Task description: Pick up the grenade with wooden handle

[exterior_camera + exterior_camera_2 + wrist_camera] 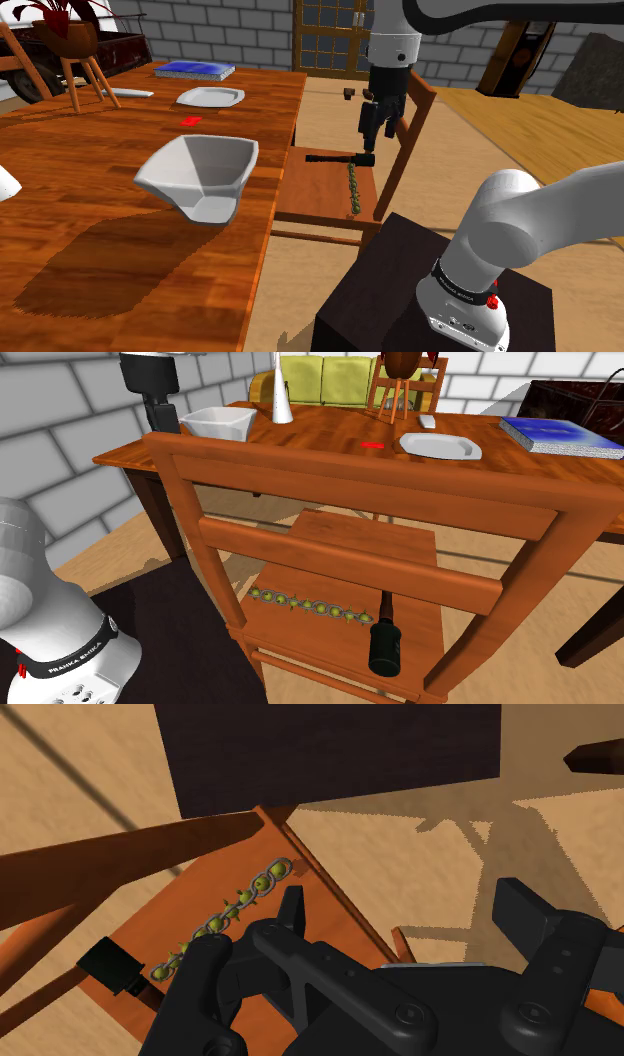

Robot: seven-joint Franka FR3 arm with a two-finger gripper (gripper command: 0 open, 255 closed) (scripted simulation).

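On wooden chair seat (340,542): stick grenade (385,644) lies flat, with a dark cylindrical head and a slim handle, possibly wood. Spiky green-beaded chain (310,607) lies beside it. Gripper (367,140) is off to the side of the seat, fingers spread, empty.

Chair back (400,492) just beside grenade (385,642)

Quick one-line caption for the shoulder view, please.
Open black two-finger gripper beside brown wooden chair seat bearing dark stick-handled grenade and spiked chain.

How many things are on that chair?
2: the grenade at the right of the seat in the second exterior view, and a chain left of it. Nothing seems hidden.
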